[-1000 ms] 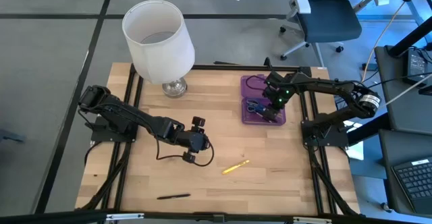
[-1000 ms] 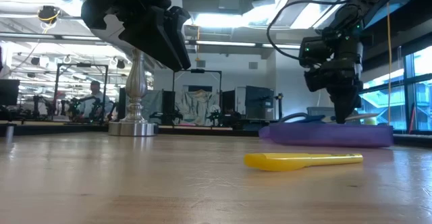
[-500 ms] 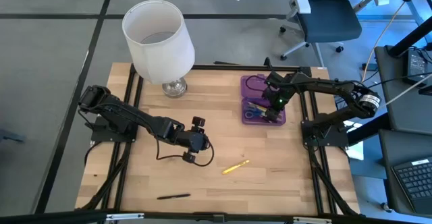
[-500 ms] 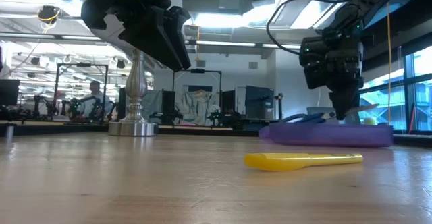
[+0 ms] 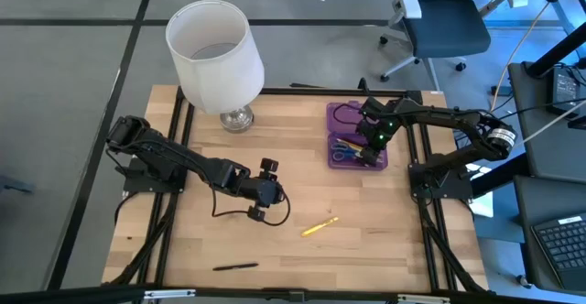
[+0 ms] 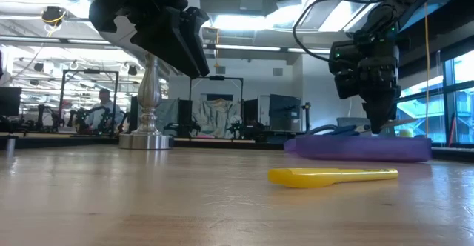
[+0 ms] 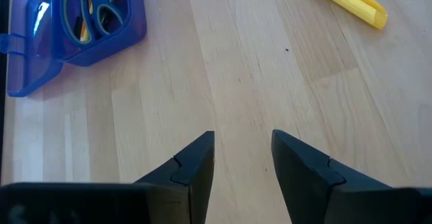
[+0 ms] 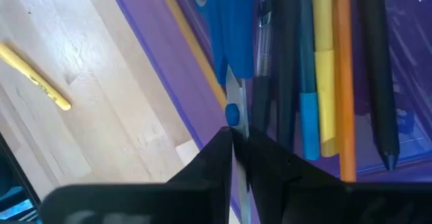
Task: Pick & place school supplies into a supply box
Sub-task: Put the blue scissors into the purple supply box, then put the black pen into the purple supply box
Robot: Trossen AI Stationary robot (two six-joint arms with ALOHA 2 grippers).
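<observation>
Table (image 5: pixel 293 171): pale wood with plank grain, set in a black frame. Box (image 5: pixel 341 112): translucent purple. Scissors (image 8: pixel 226 28): blue handles, silver blades, blue pivot. Box contents in the right wrist view: black pens (image 8: pixel 381 82), an orange pencil (image 8: pixel 344 82), a yellow marker, a blue marker with a light-blue cap. Loose yellow pen (image 5: pixel 320 226) and loose black pen (image 5: pixel 236 266) on the wood. Lampshade (image 5: pixel 212 52): white; lamp base (image 6: pixel 147 138): silver. Both arms: black; right arm carries green lights (image 5: pixel 377 139).

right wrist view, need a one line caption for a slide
Right gripper shut on the blade of the blue-handled scissors over the purple supply box, pens and pencils already inside, a yellow marker left on the table.
</observation>
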